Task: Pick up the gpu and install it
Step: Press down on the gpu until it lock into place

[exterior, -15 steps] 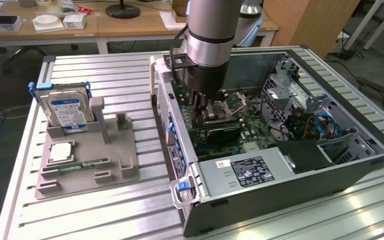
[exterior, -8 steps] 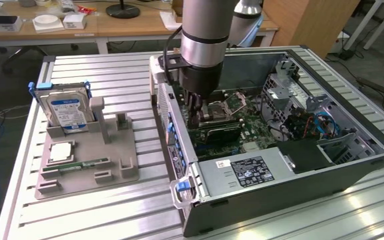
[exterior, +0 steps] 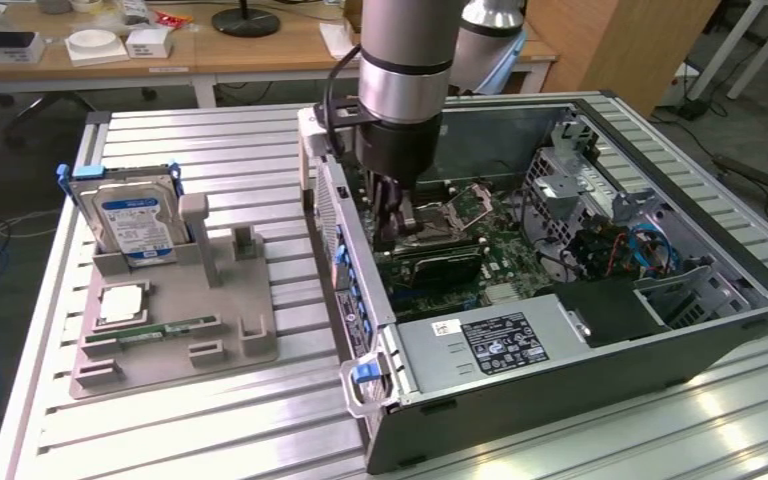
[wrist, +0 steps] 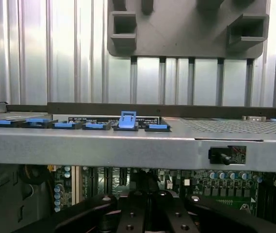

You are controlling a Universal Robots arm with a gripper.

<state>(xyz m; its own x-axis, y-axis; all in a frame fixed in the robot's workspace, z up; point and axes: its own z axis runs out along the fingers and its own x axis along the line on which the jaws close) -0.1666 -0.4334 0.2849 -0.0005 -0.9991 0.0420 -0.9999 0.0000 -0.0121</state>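
Three parts sat in the gray tray [exterior: 231, 300] at the exterior view's left, on the slatted metal tabletop [exterior: 197, 430]: a hard drive [exterior: 133, 222] standing upright in its holder, a square processor chip [exterior: 124, 300] lying flat before it, and a green memory stick [exterior: 155, 330] lying beside that chip. Next we saw the open computer case [exterior: 558, 410], its near wall lined with blue latches [exterior: 341, 268]. Over that wall the arm [exterior: 404, 60] pointed straight down into the case, and the hand [exterior: 387, 238] hung low above the motherboard [exterior: 507, 250]. We found the gpu [exterior: 440, 266] there, a dark card standing on edge across the board, near the bare processor socket [exterior: 471, 205], with the hand at its end nearest the latched wall. In the wrist view the fingers [wrist: 130, 218] stood close together, so we took the hand as clenched on the gpu. Toward the exterior view's right lay the labelled power supply [exterior: 491, 345], then blue cables [exterior: 651, 245].
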